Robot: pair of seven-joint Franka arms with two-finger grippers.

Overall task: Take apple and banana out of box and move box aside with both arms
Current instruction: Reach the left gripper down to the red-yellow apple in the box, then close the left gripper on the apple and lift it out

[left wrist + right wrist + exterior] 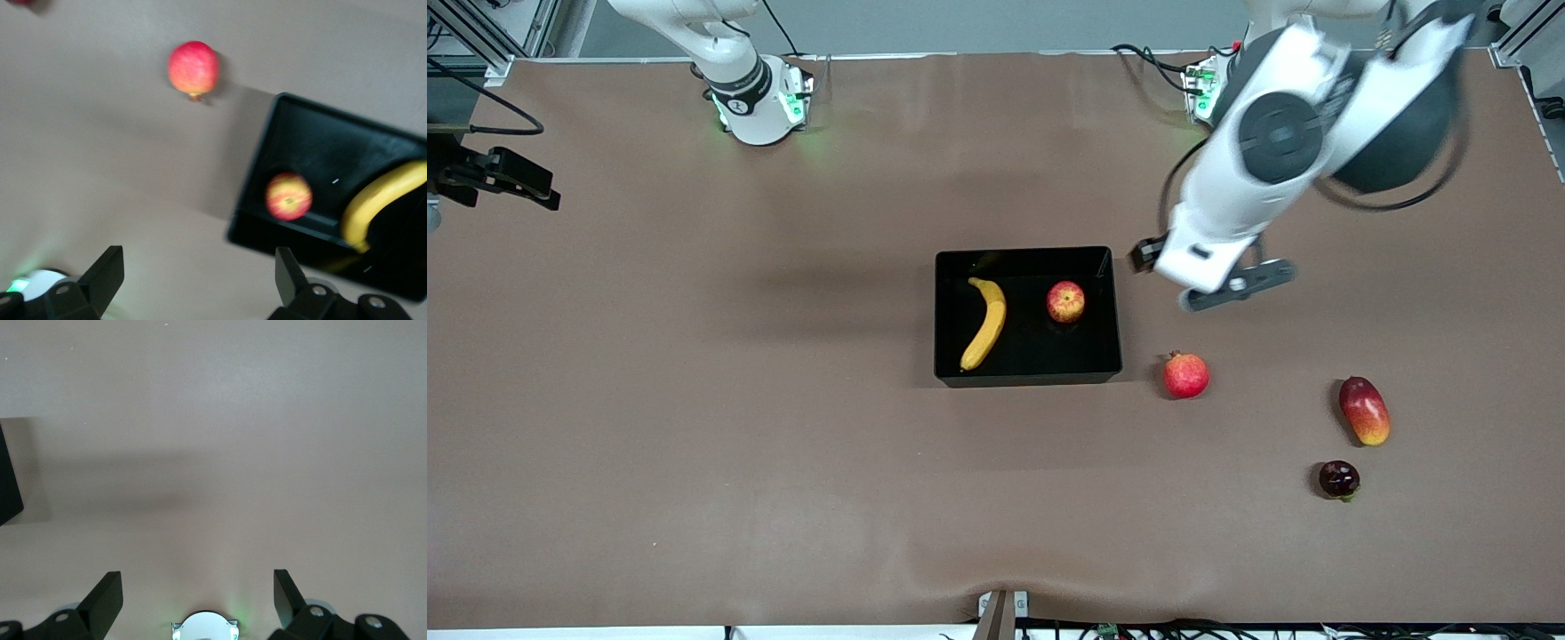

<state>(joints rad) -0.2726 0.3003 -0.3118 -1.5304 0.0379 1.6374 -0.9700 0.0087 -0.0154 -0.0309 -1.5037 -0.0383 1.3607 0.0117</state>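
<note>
Brown table (694,427): box (951,356) at centre, glossy, rigid, likely slippery; apple (1065,301) and banana (987,323) inside. Left gripper (1214,280) spread beside box; right gripper (198,597) spread, waiting. Grip apple across its middle.

The box (951,356) was glossy black, the banana (986,324) yellow, the apple (1065,301) red streaked pale yellow, the counter (694,400) brown.

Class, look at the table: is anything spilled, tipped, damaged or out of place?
Nothing stands out. The banana and apple lie in the box, which sits flat. Three other fruits rest apart on the table.
</note>
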